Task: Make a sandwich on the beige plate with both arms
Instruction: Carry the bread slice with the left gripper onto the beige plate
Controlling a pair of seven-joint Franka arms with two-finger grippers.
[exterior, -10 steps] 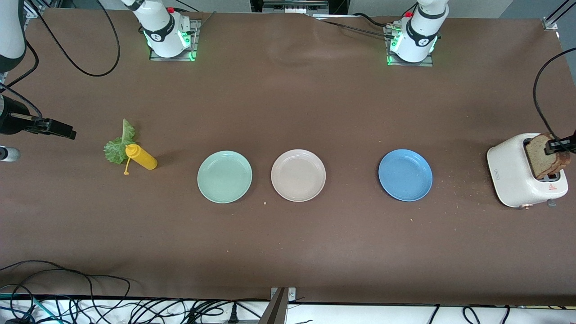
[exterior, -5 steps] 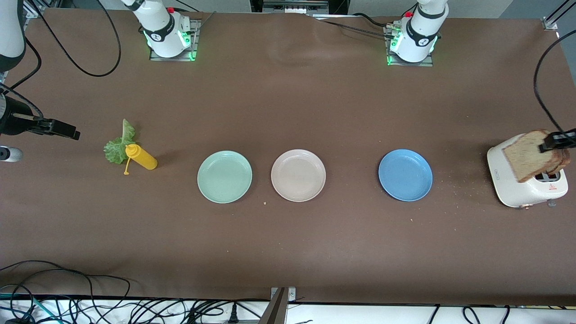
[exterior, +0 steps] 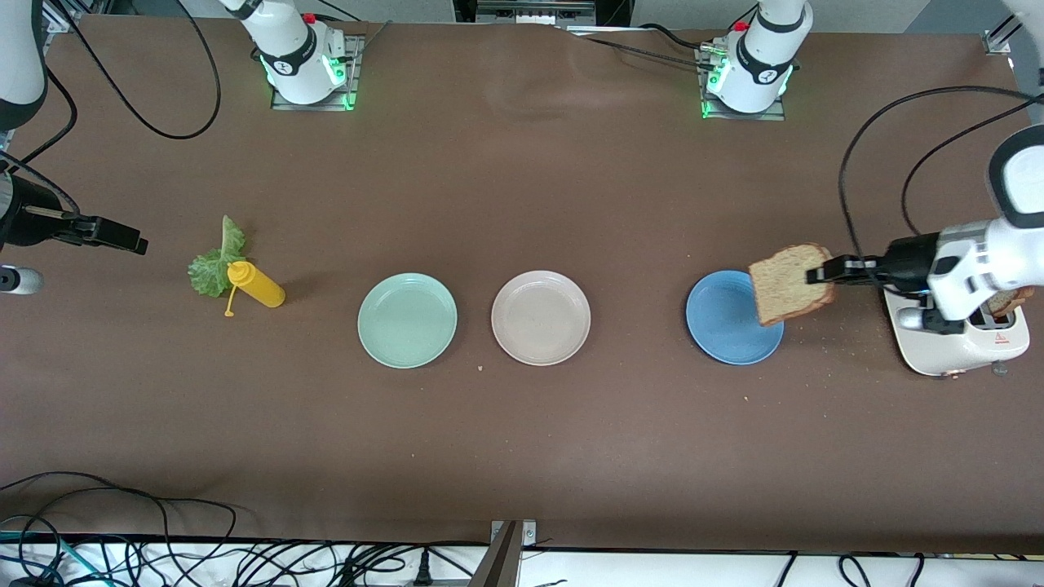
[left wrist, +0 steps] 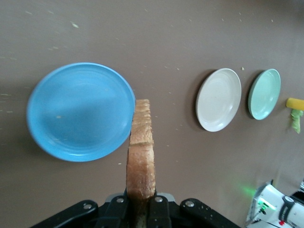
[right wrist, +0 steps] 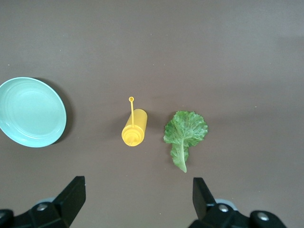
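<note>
My left gripper [exterior: 820, 273] is shut on a brown bread slice [exterior: 789, 284], held on edge in the air over the rim of the blue plate [exterior: 726, 322]. In the left wrist view the slice [left wrist: 141, 152] stands pinched in the left gripper [left wrist: 140, 204]. A second bread slice [exterior: 1010, 300] sticks out of the white toaster [exterior: 954, 346]. The beige plate [exterior: 541, 317] lies bare mid-table; it shows as well in the left wrist view [left wrist: 218, 99]. The lettuce leaf [exterior: 214, 265] lies flat. My right gripper [exterior: 122, 236] hangs open over the table beside the lettuce [right wrist: 185, 130], jaws [right wrist: 137, 187] wide with nothing between them.
A yellow squeeze bottle [exterior: 257, 287] stands upright beside the lettuce. A mint-green plate [exterior: 407, 319] sits beside the beige plate, toward the right arm's end. Crumbs dot the cloth between the blue plate and the toaster. Cables hang along the table's near edge.
The left gripper pulled the bread slice up out of the toaster and carried it over toward the blue plate. The right gripper barely shifted.
</note>
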